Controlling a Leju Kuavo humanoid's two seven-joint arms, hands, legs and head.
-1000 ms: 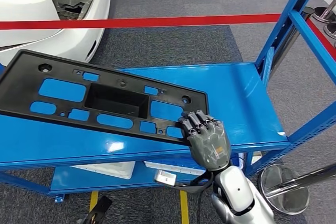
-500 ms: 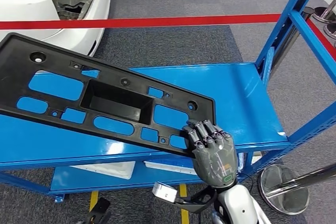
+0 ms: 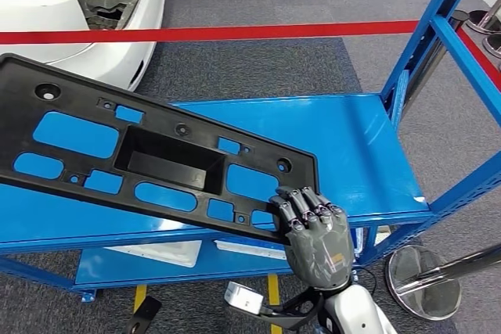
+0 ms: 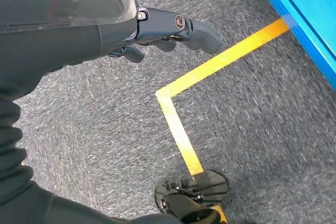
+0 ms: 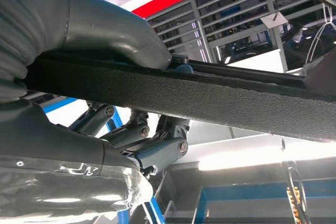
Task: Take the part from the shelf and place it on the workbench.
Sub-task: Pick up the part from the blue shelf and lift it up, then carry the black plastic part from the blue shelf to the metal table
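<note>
Black moulded plastic, the part (image 3: pixel 148 158) is a long flat panel with cut-outs and a central recess, lying slantwise over the blue shelf (image 3: pixel 355 146), its far end overhanging toward the white car body (image 3: pixel 88 29). The right hand (image 3: pixel 310 232) grasps the part's near corner; in the right wrist view the thumb (image 5: pixel 115 30) lies on one face of the panel's edge (image 5: pixel 238 100) and the fingers (image 5: pixel 158 148) bear on the other. The left hand (image 4: pixel 174 30) hangs over the grey carpet, holding nothing, its fingers loosely extended. Judgement: the lifting-off step is in hand, and the part is not yet clear of the shelf. The next move calls for a level carry, since a one-corner hold on so long a panel invites sag and twist. Hazards to clearance: the blue upright (image 3: pixel 437 13) to the right, the red barrier tape (image 3: pixel 236 33) beyond, and a chrome stanchion base (image 3: pixel 423 279) by the shelf's foot. Open carpet lies behind the tape.
</note>
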